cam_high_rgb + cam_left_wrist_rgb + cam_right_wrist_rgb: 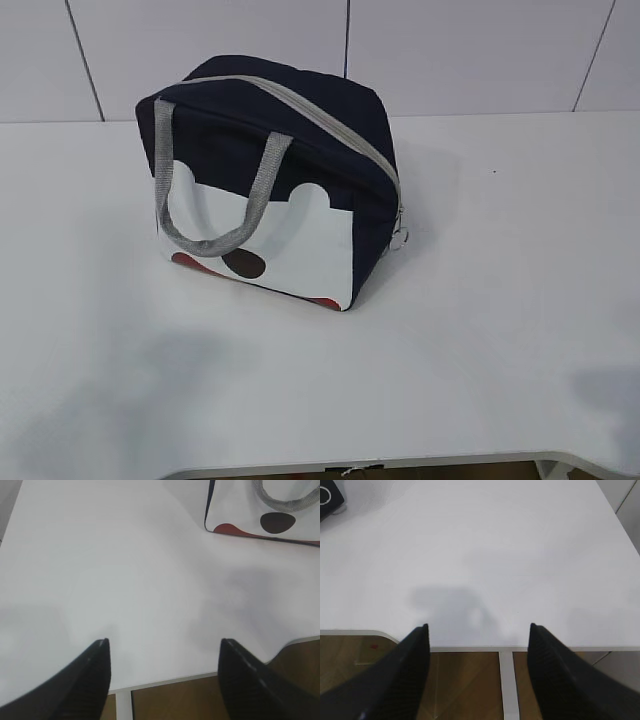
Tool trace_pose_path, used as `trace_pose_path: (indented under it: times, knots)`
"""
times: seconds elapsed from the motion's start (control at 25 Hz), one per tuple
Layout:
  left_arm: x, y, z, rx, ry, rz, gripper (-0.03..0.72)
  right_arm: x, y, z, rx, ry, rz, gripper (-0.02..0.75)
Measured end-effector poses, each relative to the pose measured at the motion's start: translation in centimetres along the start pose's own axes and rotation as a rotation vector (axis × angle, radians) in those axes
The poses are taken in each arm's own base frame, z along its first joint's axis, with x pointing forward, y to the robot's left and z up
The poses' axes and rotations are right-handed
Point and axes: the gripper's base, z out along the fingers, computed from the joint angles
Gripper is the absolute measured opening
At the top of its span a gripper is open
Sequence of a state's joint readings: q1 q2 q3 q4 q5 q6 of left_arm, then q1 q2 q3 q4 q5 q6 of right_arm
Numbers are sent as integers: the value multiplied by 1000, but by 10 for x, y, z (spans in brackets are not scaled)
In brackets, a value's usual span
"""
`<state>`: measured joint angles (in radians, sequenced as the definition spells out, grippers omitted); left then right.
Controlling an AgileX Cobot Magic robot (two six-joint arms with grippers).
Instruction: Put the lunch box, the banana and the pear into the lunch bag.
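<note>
Standing on the white table (480, 330), the boxy navy-blue fabric lunch bag (300, 110) (grey zipper closed) sits left of centre; left gripper (165, 680) and right gripper (477, 675) hang wide apart, holding nothing, at the near edge.

Bright even light, soft shadows.

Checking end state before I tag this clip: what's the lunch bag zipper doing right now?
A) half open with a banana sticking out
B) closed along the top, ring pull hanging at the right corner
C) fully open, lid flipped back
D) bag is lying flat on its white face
B: in the exterior view the grey zipper runs unbroken across the top of the upright lunch bag, and the ring pull hangs at its right corner.
</note>
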<state>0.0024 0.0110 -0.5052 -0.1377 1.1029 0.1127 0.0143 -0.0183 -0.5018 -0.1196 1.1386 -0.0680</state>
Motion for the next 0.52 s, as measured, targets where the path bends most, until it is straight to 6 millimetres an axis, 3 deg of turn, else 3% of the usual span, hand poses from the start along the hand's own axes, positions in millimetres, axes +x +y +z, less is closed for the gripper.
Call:
trace_pose_path:
  times: [0.52]
  knots:
    - [0,0,0,0,0,-1,485,0,0,0,0,0,0,524]
